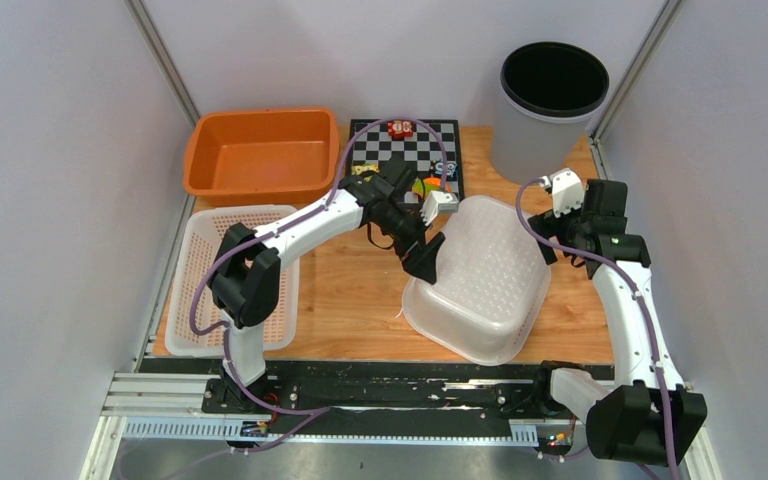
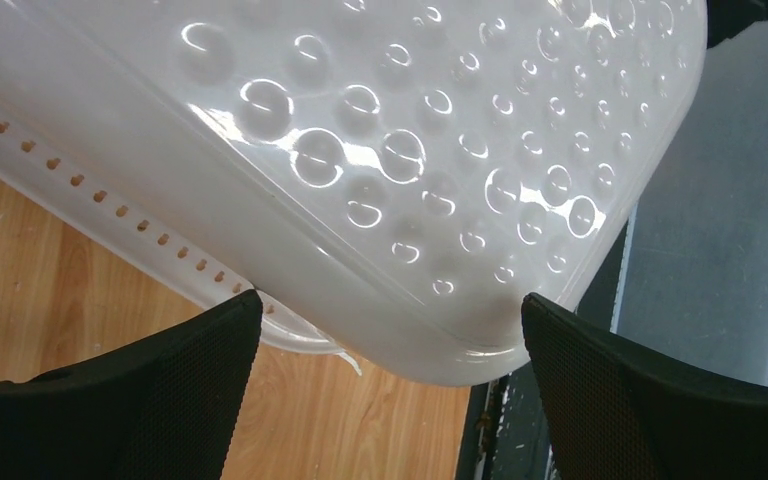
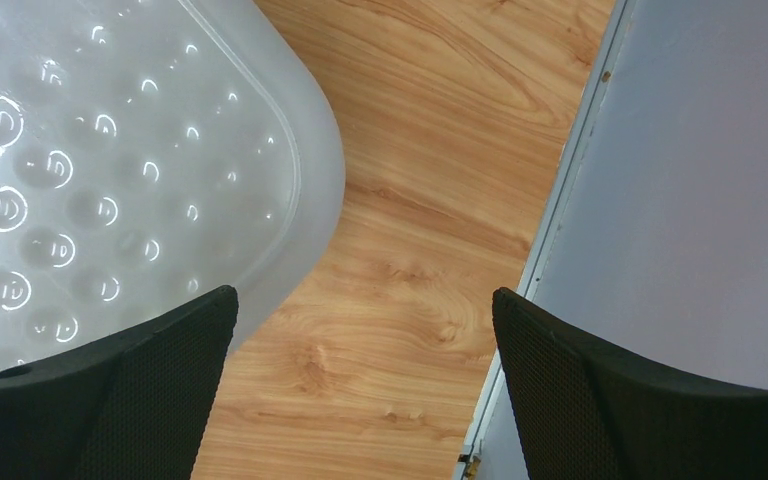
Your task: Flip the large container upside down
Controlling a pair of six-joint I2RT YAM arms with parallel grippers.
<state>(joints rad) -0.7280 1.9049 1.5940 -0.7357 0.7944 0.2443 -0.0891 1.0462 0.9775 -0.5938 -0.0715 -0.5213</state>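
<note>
The large container (image 1: 485, 275), a translucent white tub with a dimpled base, lies bottom-up on the wooden table (image 1: 360, 290), near the front edge. In the left wrist view its base (image 2: 410, 150) fills the top, and its perforated rim (image 2: 110, 205) rests on the wood. My left gripper (image 1: 423, 258) hangs open just above the tub's left side, with nothing between its fingers (image 2: 390, 300). At the tub's right end my right gripper (image 1: 563, 255) is open too. Its left finger is over the tub's corner (image 3: 90, 170), and bare wood shows between the fingertips (image 3: 363, 292).
An orange tub (image 1: 260, 155) stands at the back left, with a white lattice basket (image 1: 210, 270) in front of it. A checkerboard (image 1: 405, 150) with small toys lies behind the container. A grey bin (image 1: 550, 100) stands at the back right. Enclosure walls are close on both sides.
</note>
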